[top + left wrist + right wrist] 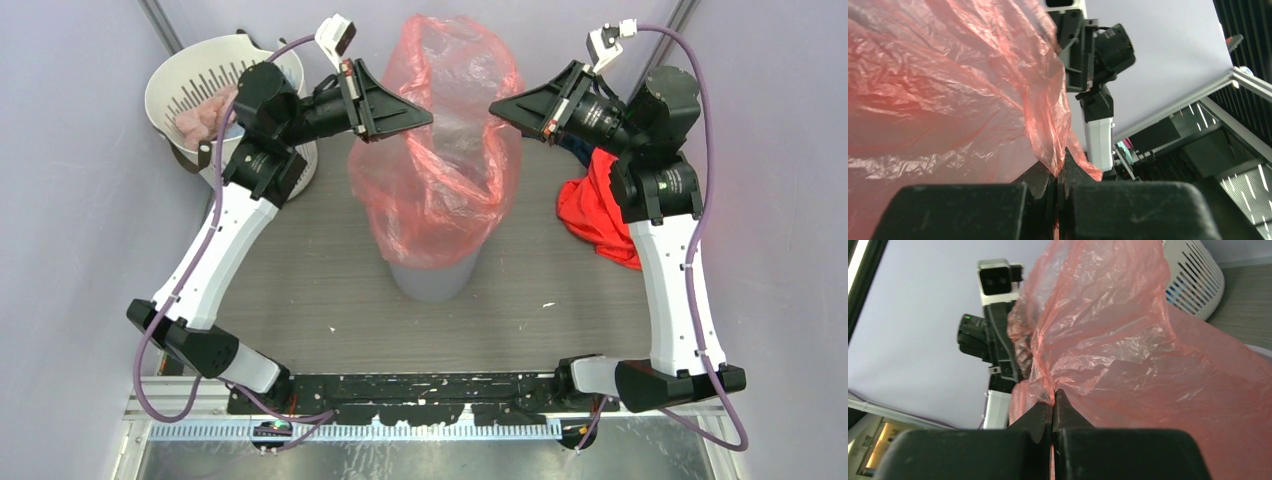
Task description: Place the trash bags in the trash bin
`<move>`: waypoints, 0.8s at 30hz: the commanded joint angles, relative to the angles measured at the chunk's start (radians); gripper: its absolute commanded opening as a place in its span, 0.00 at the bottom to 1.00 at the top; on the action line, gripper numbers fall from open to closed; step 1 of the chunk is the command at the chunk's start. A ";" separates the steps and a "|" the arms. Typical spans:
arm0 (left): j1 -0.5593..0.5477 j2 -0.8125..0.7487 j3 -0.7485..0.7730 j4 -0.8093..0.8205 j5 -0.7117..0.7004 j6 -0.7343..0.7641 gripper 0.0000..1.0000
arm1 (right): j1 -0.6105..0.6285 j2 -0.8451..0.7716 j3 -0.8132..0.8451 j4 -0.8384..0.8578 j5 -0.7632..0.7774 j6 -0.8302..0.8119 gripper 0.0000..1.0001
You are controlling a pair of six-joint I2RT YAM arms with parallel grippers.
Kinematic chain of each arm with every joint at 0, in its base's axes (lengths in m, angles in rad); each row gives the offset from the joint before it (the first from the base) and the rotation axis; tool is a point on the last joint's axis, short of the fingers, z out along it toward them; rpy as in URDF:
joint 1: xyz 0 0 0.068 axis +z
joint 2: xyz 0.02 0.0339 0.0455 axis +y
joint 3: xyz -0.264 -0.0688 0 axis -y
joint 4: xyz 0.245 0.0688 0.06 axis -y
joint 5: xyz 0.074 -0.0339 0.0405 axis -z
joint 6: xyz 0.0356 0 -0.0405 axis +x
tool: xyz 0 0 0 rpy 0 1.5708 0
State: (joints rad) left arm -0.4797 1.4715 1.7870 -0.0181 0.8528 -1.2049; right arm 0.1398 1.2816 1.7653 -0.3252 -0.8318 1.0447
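Hanging over the middle of the table, the trash bag (440,170) is pinched on opposite sides by both arms. A fold of film is clamped in the left gripper (425,118), and another in the right gripper (497,107); in both wrist views the jaws are seen pressed together on the red-pink plastic. The lower part of the bag is draped over the top of the trash bin (432,280), whose grey base is seen below it. Whether any film lies inside the rim cannot be told. Several failures can be expected from here. The thin film could be torn at the pinch points if the arms are drawn further apart. A fold could be pulled out of the jaws if the bag is snagged on the rim. Because the bag is judged larger than the bin, it could be left spilling down the outside if it is simply released. The light bin could also be tipped toward the red garment (600,215) or the laundry basket (190,80).
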 commanded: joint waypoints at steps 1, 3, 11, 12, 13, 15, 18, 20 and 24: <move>-0.052 0.076 0.100 0.115 0.002 -0.008 0.00 | -0.010 -0.022 0.056 -0.116 0.019 -0.129 0.01; -0.078 0.111 0.130 0.123 -0.004 -0.011 0.00 | -0.016 -0.020 0.060 -0.134 0.029 -0.143 0.01; -0.127 0.132 0.063 0.207 -0.013 -0.013 0.00 | -0.033 -0.019 0.092 -0.205 0.062 -0.203 0.01; -0.122 0.114 0.038 0.214 -0.014 -0.009 0.00 | -0.034 -0.017 0.094 -0.204 0.062 -0.203 0.01; -0.117 0.101 0.019 0.215 -0.014 -0.004 0.00 | -0.037 -0.012 0.099 -0.204 0.061 -0.203 0.01; -0.097 0.075 -0.012 0.205 -0.008 0.006 0.00 | -0.037 0.002 0.114 -0.204 0.058 -0.200 0.01; -0.042 0.018 -0.066 0.198 0.011 0.006 0.00 | -0.038 0.024 0.135 -0.195 0.045 -0.191 0.01; 0.001 -0.034 -0.109 0.187 0.019 0.008 0.00 | -0.038 0.029 0.141 -0.193 0.039 -0.190 0.01; 0.068 -0.109 -0.164 0.168 0.039 0.017 0.00 | -0.039 0.033 0.131 -0.183 0.021 -0.186 0.01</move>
State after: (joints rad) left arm -0.4629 1.4868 1.6382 0.1013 0.8570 -1.2171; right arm 0.1070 1.3128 1.8687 -0.5499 -0.7792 0.8658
